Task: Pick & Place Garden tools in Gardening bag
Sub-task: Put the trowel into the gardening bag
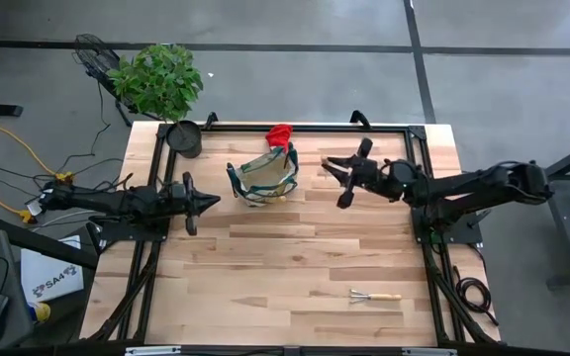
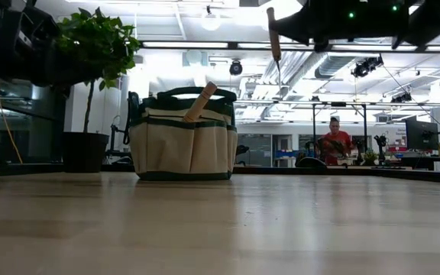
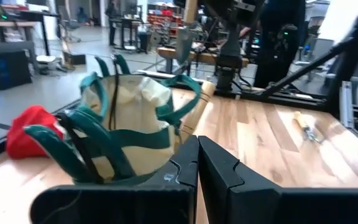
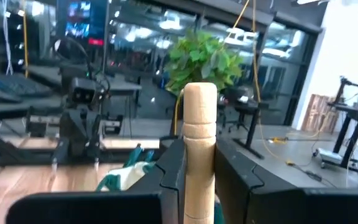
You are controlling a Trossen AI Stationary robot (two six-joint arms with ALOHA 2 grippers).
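**Wooden-handled tool held aloft beside the bag**

The small tan fabric gardening bag with dark green trim and handles (image 1: 263,176) stands upright toward the far side of the light wooden desk (image 1: 295,267), near its middle. A wooden handle (image 2: 200,101) pokes up at a slant out of an outer pocket on its front, and a red glove (image 1: 280,133) lies just behind the bag, touching or nearly touching it.

The right gripper (image 1: 339,182) hangs in the air just to the right of the bag, its fingers clamped on a tool with a pale wooden handle (image 4: 199,149); the handle runs between the two fingers and juts past them. The left gripper (image 1: 206,202) waits to the left of the bag, its fingers pressed together on nothing.

A small wooden-handled mini rake (image 1: 375,296) lies flat near the front right of the desk, well apart from the bag. A black pot with a leafy green plant (image 1: 183,137) stands at the far left corner.
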